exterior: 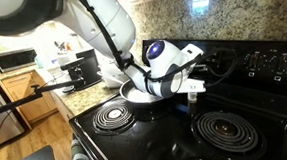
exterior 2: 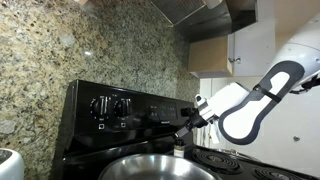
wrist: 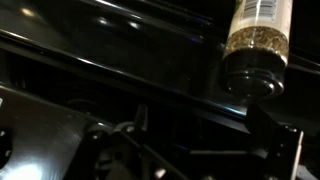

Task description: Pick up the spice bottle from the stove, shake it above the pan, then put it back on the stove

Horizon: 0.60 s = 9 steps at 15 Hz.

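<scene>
The spice bottle [wrist: 256, 45], a clear jar with pale grainy contents and a dark end, shows at the upper right of the wrist view, beyond my fingertips. In an exterior view it [exterior 2: 180, 149] stands on the black stove [exterior 2: 120, 125] near the back panel, right under my gripper [exterior 2: 186, 127]. My gripper [wrist: 200, 130] is open, its fingers spread apart with nothing between them, close to the bottle but not around it. The shiny silver pan [exterior 2: 160, 168] sits on the stove in front; it also shows behind my arm in an exterior view [exterior: 135, 90].
Coil burners [exterior: 111, 115] [exterior: 227, 130] lie on the glossy stove top [exterior: 170, 142]. The back control panel with knobs [exterior 2: 108, 106] rises behind the bottle. A granite wall [exterior 2: 60, 50] and a counter with small appliances [exterior: 24, 61] flank the stove.
</scene>
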Motion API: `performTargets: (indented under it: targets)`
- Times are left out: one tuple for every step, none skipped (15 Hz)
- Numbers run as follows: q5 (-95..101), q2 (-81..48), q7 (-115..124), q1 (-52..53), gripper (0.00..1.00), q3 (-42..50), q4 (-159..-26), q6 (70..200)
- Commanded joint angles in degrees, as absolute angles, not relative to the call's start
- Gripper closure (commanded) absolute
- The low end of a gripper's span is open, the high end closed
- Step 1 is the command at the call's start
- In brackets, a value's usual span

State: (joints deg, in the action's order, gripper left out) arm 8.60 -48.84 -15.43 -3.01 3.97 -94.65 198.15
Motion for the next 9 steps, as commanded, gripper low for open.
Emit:
performTargets:
  targets:
    - [4.87,-42.72,-16.67,5.17,0.00,12.59,-103.53,198.15]
    - [5.07,-41.36,-16.65,6.20,0.00,13.46,-105.49,198.16]
    - [5.40,-40.47,-16.75,7.21,0.00,14.34,-106.68,198.16]
    - [4.24,-40.01,-16.75,9.89,0.00,17.26,-107.55,198.16]
    - [4.85,-39.07,-16.78,10.37,0.00,17.67,-108.98,198.16]
    - [5.16,-38.40,-16.68,11.11,0.00,18.39,-109.84,198.16]
    - [4.76,-38.02,-16.64,12.46,0.00,19.90,-110.50,198.16]
    - [5.49,-37.27,-16.74,12.71,0.00,20.13,-111.68,198.16]
    - [5.39,-36.62,-16.83,13.74,0.00,21.22,-112.58,198.16]
